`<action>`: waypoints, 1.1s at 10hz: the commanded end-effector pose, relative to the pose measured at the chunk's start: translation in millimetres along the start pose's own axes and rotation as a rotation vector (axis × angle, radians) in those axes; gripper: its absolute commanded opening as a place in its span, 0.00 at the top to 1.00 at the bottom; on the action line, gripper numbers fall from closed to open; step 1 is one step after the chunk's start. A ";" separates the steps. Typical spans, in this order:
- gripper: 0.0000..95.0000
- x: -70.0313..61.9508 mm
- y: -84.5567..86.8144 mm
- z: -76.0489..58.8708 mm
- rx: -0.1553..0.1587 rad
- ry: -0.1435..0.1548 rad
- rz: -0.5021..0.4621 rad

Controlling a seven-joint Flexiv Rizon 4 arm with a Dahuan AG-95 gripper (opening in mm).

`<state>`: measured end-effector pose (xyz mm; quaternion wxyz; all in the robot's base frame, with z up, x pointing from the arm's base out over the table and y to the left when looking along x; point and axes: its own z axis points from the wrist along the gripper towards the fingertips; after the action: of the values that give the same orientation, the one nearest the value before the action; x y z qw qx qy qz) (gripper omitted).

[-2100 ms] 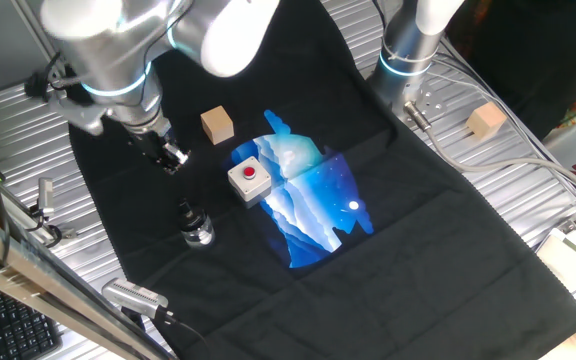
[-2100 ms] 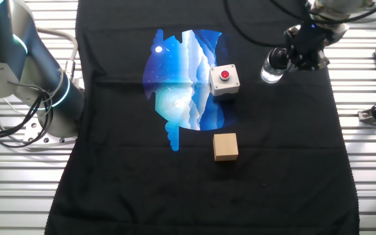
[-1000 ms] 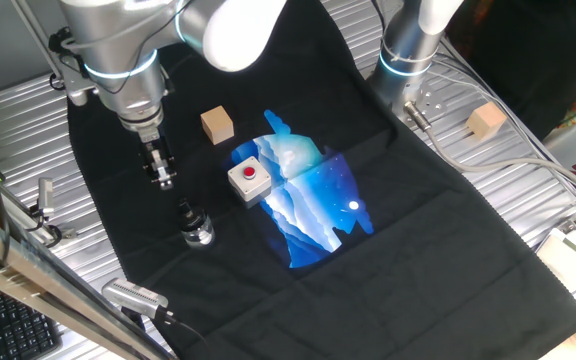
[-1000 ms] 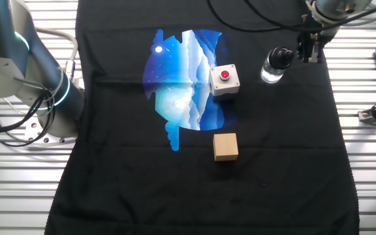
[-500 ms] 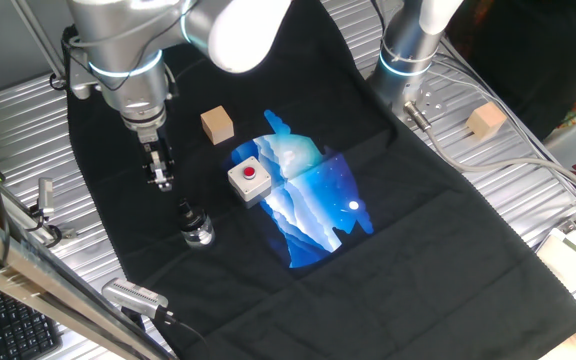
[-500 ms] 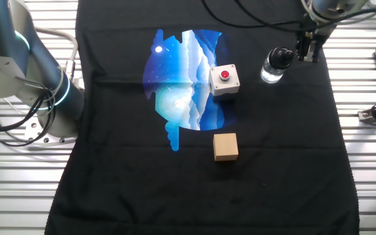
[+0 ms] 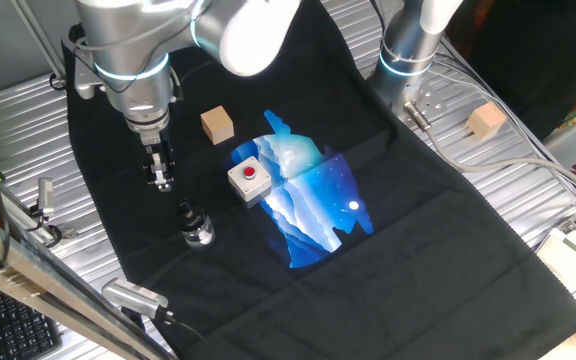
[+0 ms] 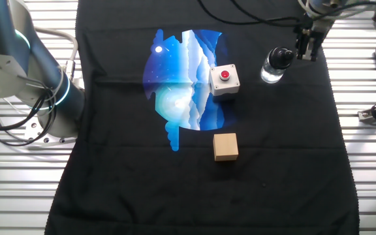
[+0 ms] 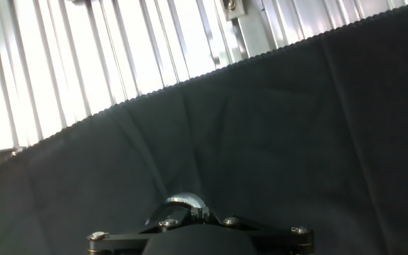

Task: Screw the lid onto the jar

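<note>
A black cloth [image 7: 448, 230] with a blue print covers the ribbed metal desk [image 8: 371, 163]. The jar [image 7: 198, 231] stands upright on the cloth with the black lid [image 8: 281, 56] on top, near the white red-button box [image 7: 249, 180]. My end effector [image 7: 160, 181] hangs just beside the jar, apart from it, its fingers close together and holding nothing.

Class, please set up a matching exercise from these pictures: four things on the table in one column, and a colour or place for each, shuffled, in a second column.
1. lid
2. jar
3. button box
4. wooden cube

A. white, with a red top button
B. tan, alone on the black cloth
C. black, sitting on top of the jar
D. clear, beside the gripper

Pairs: 1-C, 2-D, 3-A, 4-B
</note>
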<state>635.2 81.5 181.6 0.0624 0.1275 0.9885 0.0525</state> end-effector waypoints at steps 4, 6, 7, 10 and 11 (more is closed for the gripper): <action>0.80 3.3 1.4 -2.4 -0.014 0.009 -0.026; 0.40 3.8 2.2 -2.2 -0.036 0.011 -0.066; 0.40 3.7 2.9 -1.7 -0.044 0.012 -0.080; 0.40 3.2 9.2 3.2 -0.049 0.019 -0.119; 0.40 3.0 13.0 6.2 -0.047 0.022 -0.123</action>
<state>636.9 97.2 175.8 0.0569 0.0634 0.9935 0.0751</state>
